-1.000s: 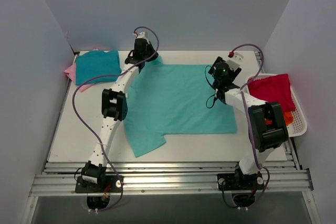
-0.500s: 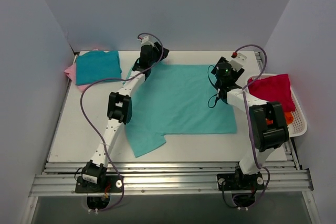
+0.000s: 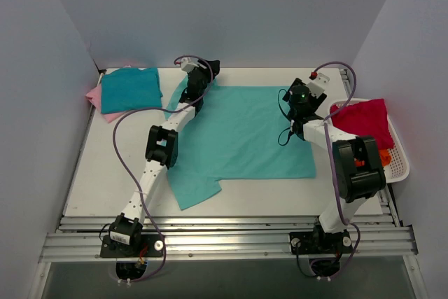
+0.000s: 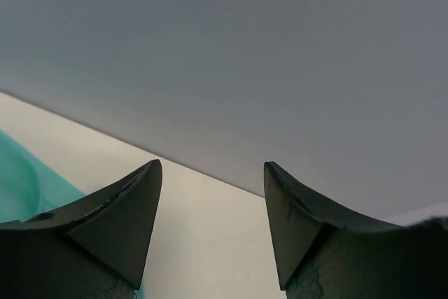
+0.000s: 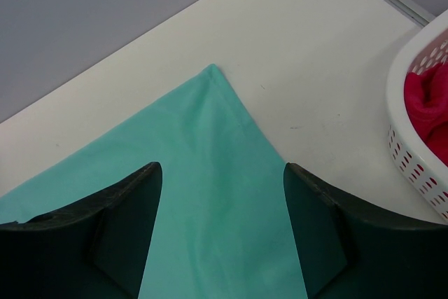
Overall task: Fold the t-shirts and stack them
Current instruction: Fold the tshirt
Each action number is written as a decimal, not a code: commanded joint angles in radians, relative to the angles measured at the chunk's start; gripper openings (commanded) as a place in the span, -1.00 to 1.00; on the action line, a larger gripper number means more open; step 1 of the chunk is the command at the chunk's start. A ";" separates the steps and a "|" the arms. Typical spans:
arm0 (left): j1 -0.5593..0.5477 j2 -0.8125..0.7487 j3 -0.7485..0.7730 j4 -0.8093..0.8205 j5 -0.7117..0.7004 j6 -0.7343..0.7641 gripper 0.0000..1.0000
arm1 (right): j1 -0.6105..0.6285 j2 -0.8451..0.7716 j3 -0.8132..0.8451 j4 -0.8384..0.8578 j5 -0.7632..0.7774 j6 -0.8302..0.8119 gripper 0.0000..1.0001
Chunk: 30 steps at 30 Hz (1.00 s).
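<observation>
While the mint t-shirt (image 3: 238, 138) lies spread flat in the middle of the table (image 3: 105, 173), both grippers hang over its far edge with their jaws apart.
One sleeve juts out at the near left. At the shirt's far left corner the left gripper (image 4: 212, 166) faces the back wall, nothing between its fingers. The right gripper (image 5: 220, 166) is over the far right corner, with the cloth showing in its gap. A folded teal t-shirt (image 3: 129, 89) lies in the table's far left corner on a pink t-shirt (image 3: 94, 94), close beside the mint one. A crimson t-shirt (image 3: 362, 120) and an orange t-shirt (image 3: 384, 155) sit in the white basket (image 3: 399, 166) at the right edge.
</observation>
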 commanded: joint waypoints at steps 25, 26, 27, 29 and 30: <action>0.112 -0.330 -0.551 0.708 0.102 -0.125 0.40 | -0.016 0.039 0.001 0.151 -0.096 -0.025 0.44; 0.131 -0.470 -0.645 0.762 0.116 -0.111 0.40 | -0.010 0.025 -0.010 0.170 -0.099 -0.030 0.50; 0.137 -0.543 -0.740 0.789 0.127 -0.099 0.40 | -0.002 -0.007 -0.021 0.179 -0.092 -0.032 0.67; 0.151 -0.741 -1.025 0.851 0.172 -0.042 0.40 | 0.027 -0.041 -0.049 0.191 -0.034 -0.027 0.79; 0.154 -0.814 -1.124 0.856 0.183 -0.022 0.46 | 0.044 -0.081 -0.059 0.193 -0.002 -0.025 0.86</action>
